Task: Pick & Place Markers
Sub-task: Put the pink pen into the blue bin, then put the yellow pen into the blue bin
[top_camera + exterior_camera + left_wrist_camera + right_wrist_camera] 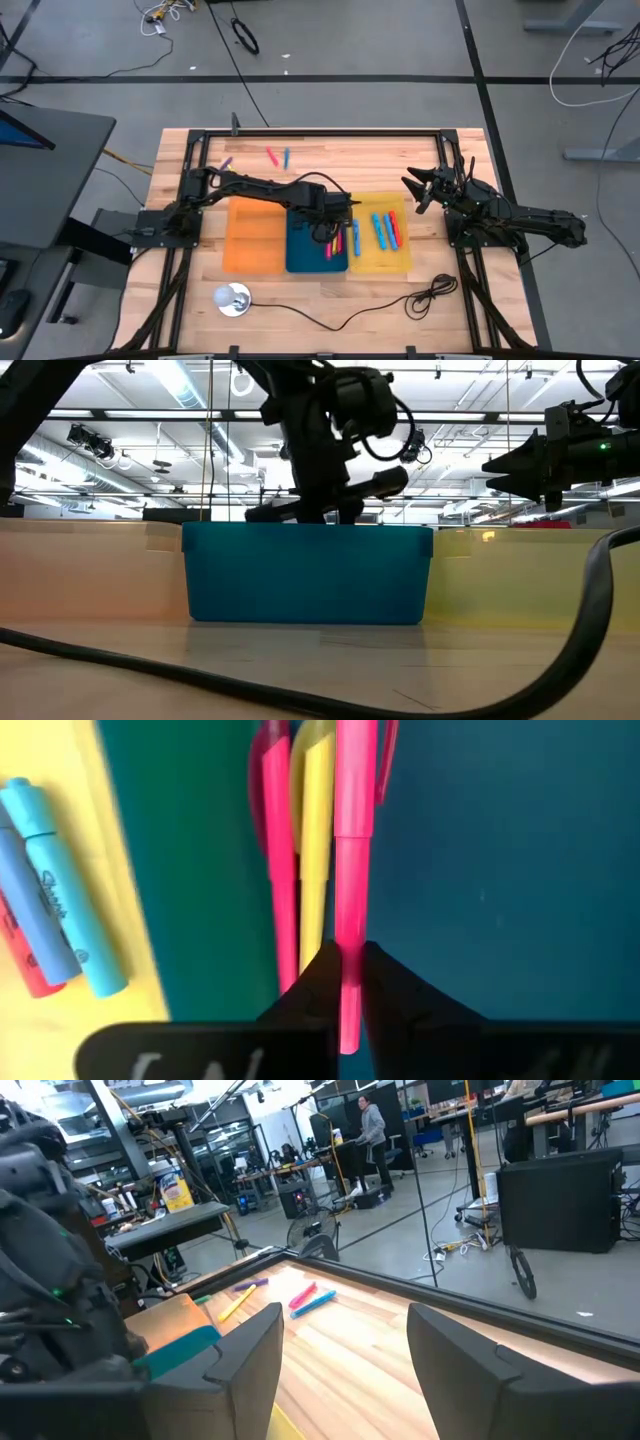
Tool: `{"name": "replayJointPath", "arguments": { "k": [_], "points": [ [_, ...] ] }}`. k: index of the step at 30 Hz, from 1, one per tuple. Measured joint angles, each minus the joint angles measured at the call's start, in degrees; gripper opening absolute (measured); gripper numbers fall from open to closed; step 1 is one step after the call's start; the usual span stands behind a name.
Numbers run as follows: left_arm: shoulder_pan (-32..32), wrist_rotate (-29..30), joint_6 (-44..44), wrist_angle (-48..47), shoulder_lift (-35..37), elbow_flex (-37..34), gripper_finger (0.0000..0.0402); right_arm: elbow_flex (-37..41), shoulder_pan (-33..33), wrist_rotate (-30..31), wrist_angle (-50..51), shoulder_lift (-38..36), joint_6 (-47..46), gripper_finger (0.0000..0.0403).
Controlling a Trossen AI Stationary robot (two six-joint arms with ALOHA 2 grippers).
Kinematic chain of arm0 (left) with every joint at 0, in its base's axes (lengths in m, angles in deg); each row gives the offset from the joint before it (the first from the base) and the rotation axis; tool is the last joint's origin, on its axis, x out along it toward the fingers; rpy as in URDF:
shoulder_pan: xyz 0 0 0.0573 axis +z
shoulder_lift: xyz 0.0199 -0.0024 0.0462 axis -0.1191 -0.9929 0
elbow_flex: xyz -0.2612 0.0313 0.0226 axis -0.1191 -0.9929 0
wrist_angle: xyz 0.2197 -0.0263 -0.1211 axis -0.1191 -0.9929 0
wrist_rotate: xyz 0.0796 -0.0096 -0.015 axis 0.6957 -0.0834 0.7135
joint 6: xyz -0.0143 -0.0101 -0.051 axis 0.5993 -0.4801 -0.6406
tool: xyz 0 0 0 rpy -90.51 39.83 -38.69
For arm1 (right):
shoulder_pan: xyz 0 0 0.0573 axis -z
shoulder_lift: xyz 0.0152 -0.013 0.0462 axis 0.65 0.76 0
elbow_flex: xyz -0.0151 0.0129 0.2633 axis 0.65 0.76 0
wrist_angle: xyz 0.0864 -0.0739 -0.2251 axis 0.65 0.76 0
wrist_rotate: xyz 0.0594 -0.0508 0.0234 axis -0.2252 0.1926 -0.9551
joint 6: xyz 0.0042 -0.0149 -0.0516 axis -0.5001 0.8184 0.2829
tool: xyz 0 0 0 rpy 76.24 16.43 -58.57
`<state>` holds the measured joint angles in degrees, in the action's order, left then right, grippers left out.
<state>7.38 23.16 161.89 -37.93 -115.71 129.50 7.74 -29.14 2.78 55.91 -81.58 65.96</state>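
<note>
over the blue tray (305,250), left hand (350,982) pinches a pink marker (352,840).

Pink marker (352,870) (pinched, over blue tray (500,870)) beside pink and yellow markers (314,840).

place: open-plan robotics lab | evidence: exposed ceiling ducts (185,395) at 12 o'clock; cluttered workbenches (170,1225); cables (245,35) trailed across grey floor; person (372,1125) stood beyond
</note>
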Motion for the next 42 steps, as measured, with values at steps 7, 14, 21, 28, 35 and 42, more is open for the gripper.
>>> {"name": "replayJointPath", "arguments": {
  "k": [7,14,21,28,35,42],
  "points": [
    [1.1,-1.87,1.21,1.18,-1.07,-2.41,0.0026,0.0,0.0,0.0,0.0,0.0,0.01,0.0215],
    [1.23,-1.81,0.58,1.13,-1.22,-2.44,0.0055,0.0,0.01,-0.01,0.0,0.0,0.0,0.0215],
    [1.22,-2.56,-3.18,1.49,-1.22,-2.44,0.01,0.0,0.02,-0.01,0.0,-0.01,0.01,0.0215],
    [1.11,-3.5,-6.99,2.48,-1.22,-2.41,0.0157,0.0,0.01,-0.01,0.0,0.0,0.0,0.0215],
    [1.85,3.93,-14.96,-1.5,0.42,0.58,0.0202,0.0,0.0,-0.02,0.02,0.0,-0.01,0.0215],
    [4.93,11.07,-41.45,-6.25,5.0,4.68,0.0198,0.0,0.01,-0.02,0.02,0.0,0.0,0.0215]
  ]
}}
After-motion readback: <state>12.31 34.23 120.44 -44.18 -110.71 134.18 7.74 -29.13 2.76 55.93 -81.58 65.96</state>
